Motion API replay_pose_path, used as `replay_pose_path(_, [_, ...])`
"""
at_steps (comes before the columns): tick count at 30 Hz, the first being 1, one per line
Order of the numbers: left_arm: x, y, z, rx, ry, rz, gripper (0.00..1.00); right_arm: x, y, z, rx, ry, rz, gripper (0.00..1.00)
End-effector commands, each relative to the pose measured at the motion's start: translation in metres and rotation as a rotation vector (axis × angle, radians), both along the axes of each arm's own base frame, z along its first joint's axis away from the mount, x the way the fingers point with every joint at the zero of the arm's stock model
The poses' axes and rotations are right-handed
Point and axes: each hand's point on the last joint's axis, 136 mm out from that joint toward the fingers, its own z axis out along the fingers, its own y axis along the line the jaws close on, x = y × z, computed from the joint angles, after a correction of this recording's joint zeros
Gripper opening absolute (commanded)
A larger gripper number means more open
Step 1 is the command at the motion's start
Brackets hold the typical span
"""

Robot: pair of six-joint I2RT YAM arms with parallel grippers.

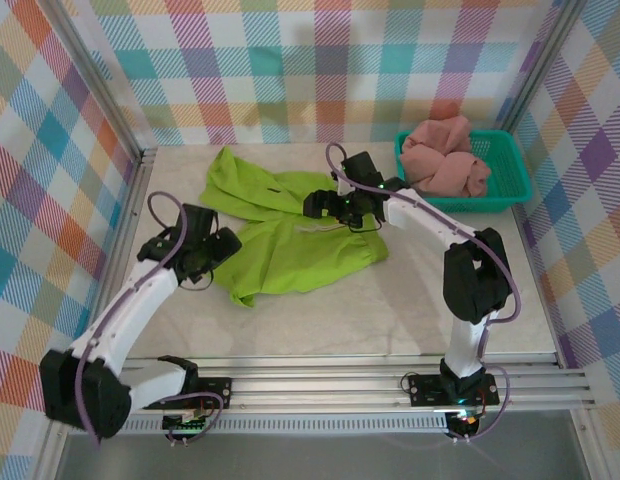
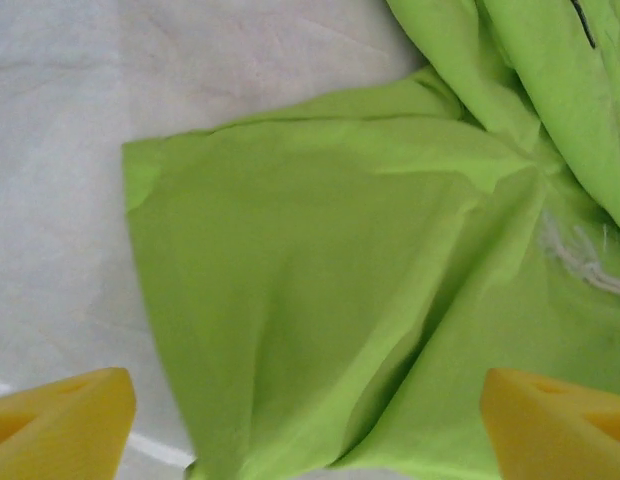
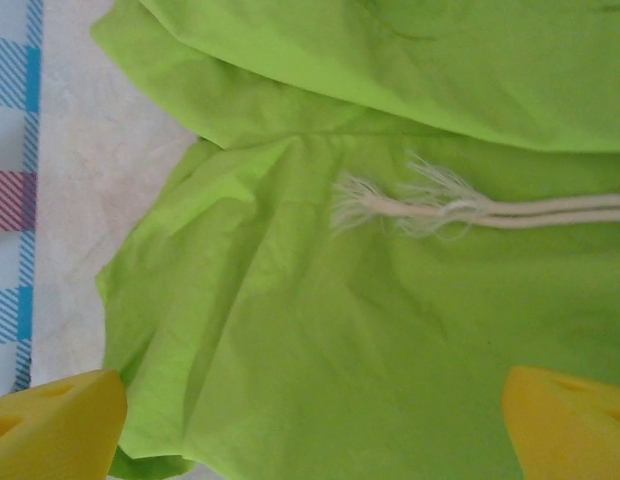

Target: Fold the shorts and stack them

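The lime green shorts (image 1: 280, 235) lie spread and rumpled on the table's middle. My left gripper (image 1: 215, 255) hovers at their left edge, open, yellow fingertips (image 2: 55, 425) wide apart over the green cloth (image 2: 320, 300) with nothing between them. My right gripper (image 1: 325, 205) hangs over the shorts' upper middle, also open; its yellow fingertips (image 3: 50, 425) straddle green fabric (image 3: 340, 350), and a frayed white drawstring (image 3: 440, 205) lies just ahead. The salmon pink shorts (image 1: 445, 155) sit bunched in the teal basket (image 1: 505, 185) at the back right.
The pale tabletop (image 1: 420, 310) shows around the shorts, with bare surface at the front and right. Checked fabric walls (image 1: 290, 70) and a metal frame close in the workspace. The right arm's upright link (image 1: 475, 275) stands near the table's right front.
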Motion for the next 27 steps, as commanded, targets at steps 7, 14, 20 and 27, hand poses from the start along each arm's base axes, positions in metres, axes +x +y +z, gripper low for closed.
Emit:
replay_pose_path(7, [-0.048,-0.007,-0.062,0.023,0.132,-0.002,0.8,-0.009,-0.005,-0.02,-0.014,0.041,-0.007,0.96])
replay_pose_path(14, [-0.031,-0.03,-0.079,-0.023,0.135,-0.037,0.74,-0.013,-0.011,-0.023,-0.029,0.033,-0.016,0.96])
replay_pose_path(20, [-0.027,-0.038,-0.102,-0.026,0.185,-0.049,0.52,-0.019,-0.015,-0.033,-0.044,0.052,-0.023,0.96])
replay_pose_path(27, [-0.014,-0.02,-0.074,0.11,0.135,-0.06,0.09,-0.025,-0.021,-0.05,-0.073,0.083,-0.028,0.96])
